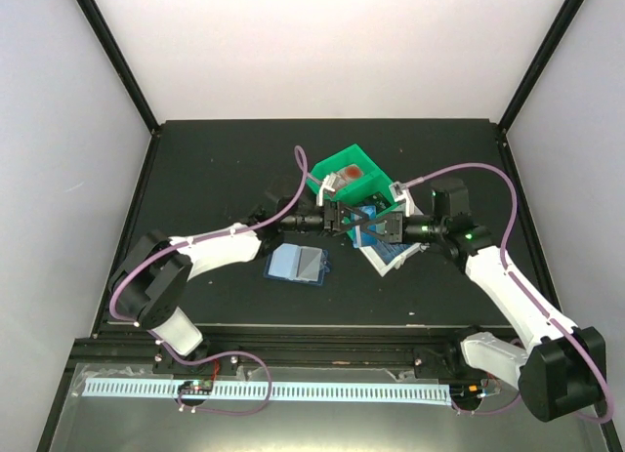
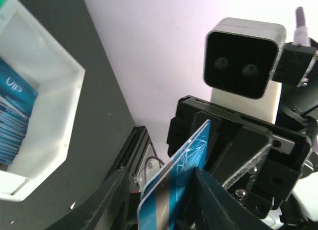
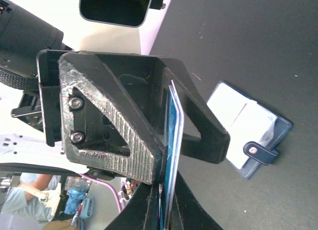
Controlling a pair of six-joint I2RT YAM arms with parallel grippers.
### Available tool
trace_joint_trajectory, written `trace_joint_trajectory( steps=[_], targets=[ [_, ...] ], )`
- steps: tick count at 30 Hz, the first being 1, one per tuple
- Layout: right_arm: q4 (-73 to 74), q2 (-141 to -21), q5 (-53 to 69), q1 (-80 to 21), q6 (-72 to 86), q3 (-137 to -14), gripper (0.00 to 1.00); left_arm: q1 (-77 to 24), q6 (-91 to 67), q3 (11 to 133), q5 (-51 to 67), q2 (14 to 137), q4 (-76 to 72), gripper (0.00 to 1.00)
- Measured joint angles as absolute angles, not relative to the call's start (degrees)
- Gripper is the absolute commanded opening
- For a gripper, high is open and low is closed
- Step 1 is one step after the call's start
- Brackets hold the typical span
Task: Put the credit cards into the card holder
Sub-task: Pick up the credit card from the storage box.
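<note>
A blue credit card (image 1: 363, 221) hangs in the air between my two grippers, above the bins. My right gripper (image 3: 166, 192) is shut on one end of the card (image 3: 174, 140). My left gripper (image 2: 159, 183) is open around the other end of the card (image 2: 174, 185): one finger touches it and the other stands off with a gap. In the top view the left gripper (image 1: 344, 221) and right gripper (image 1: 379, 225) face each other. The card holder (image 1: 298, 265) lies open on the table, and also shows in the right wrist view (image 3: 248, 133) with its snap tab out.
A white bin (image 2: 54, 91) holding several more blue cards (image 2: 12, 120) lies under the right gripper; it also shows in the top view (image 1: 386, 259). A green bin (image 1: 352, 174) stands just behind the grippers. Black frame posts rise at the table's back corners.
</note>
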State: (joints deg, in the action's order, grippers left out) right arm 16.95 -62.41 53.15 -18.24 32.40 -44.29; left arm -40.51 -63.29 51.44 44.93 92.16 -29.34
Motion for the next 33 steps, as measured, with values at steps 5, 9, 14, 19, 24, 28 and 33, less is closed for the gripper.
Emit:
trace_joint_trajectory(
  steps=[5,9,14,19,24,28,33],
  targets=[
    [14.3,-62.4,55.6,-18.1,35.7,-43.9,0.11,-40.4,-66.3,50.4,46.5,91.4,-34.9,0.03],
    [11.7,-62.3,58.3,-17.7,38.3,-43.9,0.22,-39.9,-66.9,50.0,47.4,90.1,-37.1,0.02],
    [7.1,-61.1,60.4,-17.6,42.5,-43.3,0.23,-39.3,-68.4,49.3,47.9,88.4,-38.2,0.04],
    [3.8,-59.4,60.9,-17.4,46.2,-43.0,0.22,-39.1,-69.1,49.2,48.6,87.2,-39.6,0.02],
    [1.7,-57.3,59.7,-17.0,48.8,-42.7,0.26,-38.9,-70.1,48.4,49.8,86.8,-42.9,0.02],
    [-1.0,-57.0,57.7,-16.8,50.7,-42.8,0.26,-38.7,-70.6,47.1,51.3,86.1,-44.9,0.02],
    [-2.7,-57.7,55.3,-16.7,52.1,-44.1,0.23,-38.7,-70.5,46.2,53.1,84.3,-45.9,0.01]
  ],
)
